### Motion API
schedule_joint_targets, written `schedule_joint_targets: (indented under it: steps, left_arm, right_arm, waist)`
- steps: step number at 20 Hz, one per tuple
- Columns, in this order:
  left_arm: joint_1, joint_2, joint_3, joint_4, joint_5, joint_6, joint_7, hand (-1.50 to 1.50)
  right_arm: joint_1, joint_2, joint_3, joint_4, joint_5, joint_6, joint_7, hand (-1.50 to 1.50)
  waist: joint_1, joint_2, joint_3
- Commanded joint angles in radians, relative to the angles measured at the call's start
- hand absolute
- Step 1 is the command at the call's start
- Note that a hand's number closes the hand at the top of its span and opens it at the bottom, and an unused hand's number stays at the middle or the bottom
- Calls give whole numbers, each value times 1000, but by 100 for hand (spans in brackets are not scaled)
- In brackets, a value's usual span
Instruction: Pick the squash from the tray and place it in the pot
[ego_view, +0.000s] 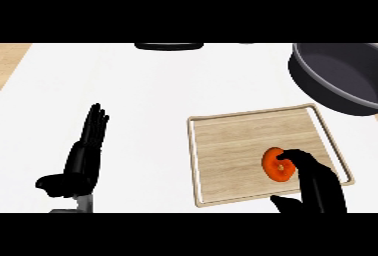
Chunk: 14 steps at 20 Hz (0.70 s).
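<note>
An orange squash (275, 166) lies on the wooden tray (236, 145), toward its near right part. My right hand (319, 185) comes in from the lower right, its fingers curling over the squash's right side and top; the thumb (284, 202) sits apart near the tray's front rim. The dark grey pot (336, 75) stands at the far right, partly cut off by the view's edge. My left hand (85, 157) rests open at the lower left, fingers pointing up.
A dark object (169, 46) shows at the counter's far edge, mostly cut off. White counter surface (133, 90) stretches between the left hand and the tray. A wood-coloured strip (11, 57) runs along the far left.
</note>
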Motion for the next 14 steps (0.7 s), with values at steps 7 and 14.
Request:
schedule_joint_targets:
  steps: [7,14]
  left_arm:
    - [-71,-21,-36,-2,-21,-21,27,0]
    - [-112,-19,-64,4,-22,-54,37,0]
  right_arm:
    - [-383,73,-222,287,8,164,310,150]
    - [-665,0,-384,441,57,254,557,150]
  waist:
    - [105,45,6]
    - [177,68,6]
